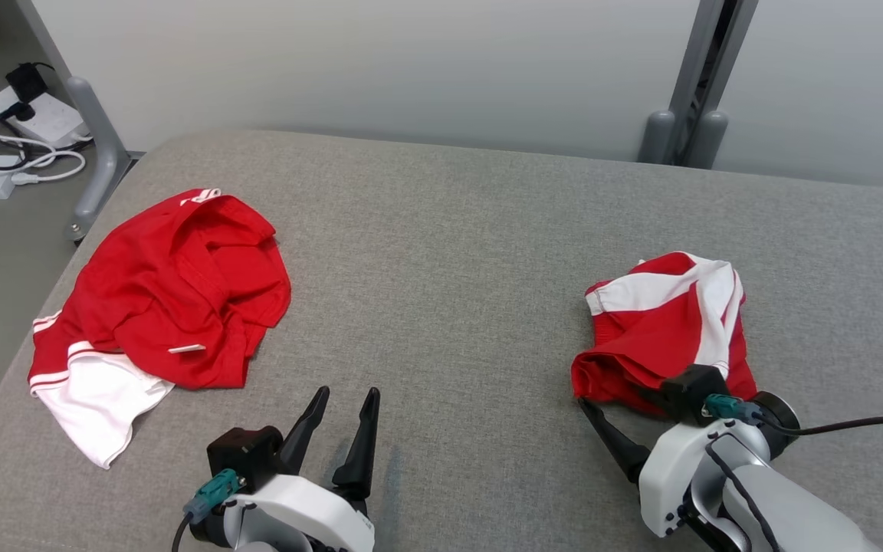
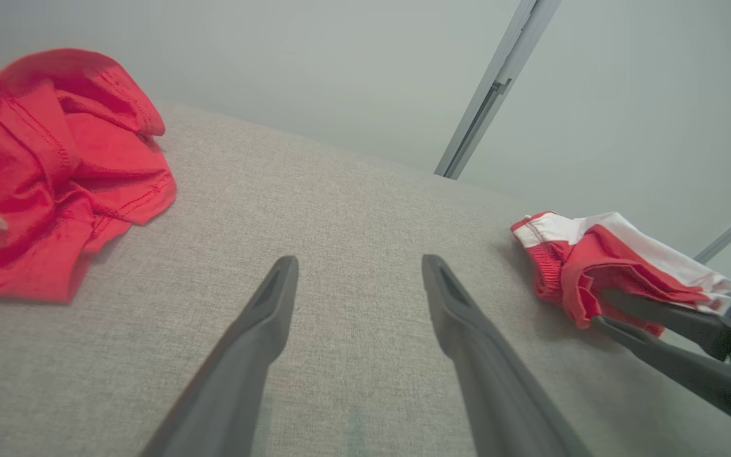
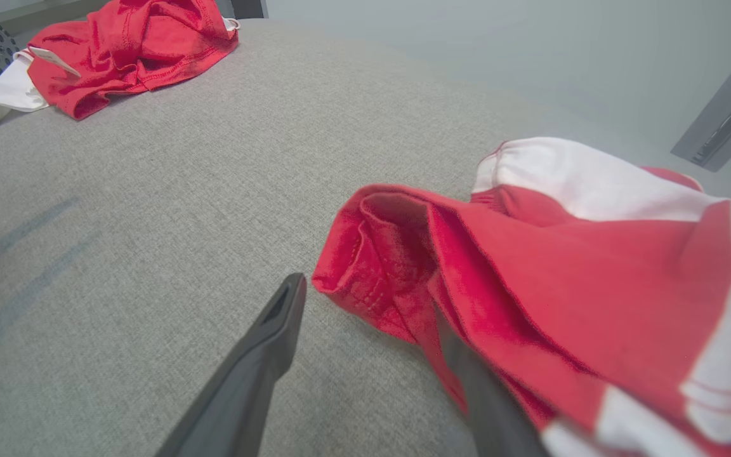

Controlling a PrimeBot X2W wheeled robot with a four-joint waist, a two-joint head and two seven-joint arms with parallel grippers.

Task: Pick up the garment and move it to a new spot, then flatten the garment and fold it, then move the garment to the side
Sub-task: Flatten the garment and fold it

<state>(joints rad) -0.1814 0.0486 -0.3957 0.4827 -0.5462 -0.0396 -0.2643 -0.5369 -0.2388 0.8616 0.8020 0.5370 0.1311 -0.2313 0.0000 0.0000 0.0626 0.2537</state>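
Start at the left end of the grey pad (image 1: pixel 457 230): a red shirt (image 1: pixel 173 291) lies crumpled there, its white part spilling toward the pad's near-left corner, and nothing is touching it. At the middle of the pad's near edge your left gripper (image 1: pixel 348 392) hovers with its fingers spread and nothing between them. Toward the right end of the pad, well apart from the shirt, sits the red-and-white garment (image 1: pixel 664 322) — I take this as the piece to work on, since your right gripper (image 2: pixel 600 307) is at its near edge. That gripper's jaws stand apart and are not pinching. One finger hovers bare above the pad to the left of the bunch, and the other is tucked under a red fold, so cloth drapes over it without being clamped. The garment looks like a soft, light knit bunched into a mound. It should sag and slide rather than hold a shape, and a single layer may slip out. Take hold at the thick stitched hem or the gathered white-banded edge, catching several layers at once. As it lies, the mound runs longest from the pad's near edge toward its far edge — white band on the far and right sides, a rolled red opening facing the pad's left end.
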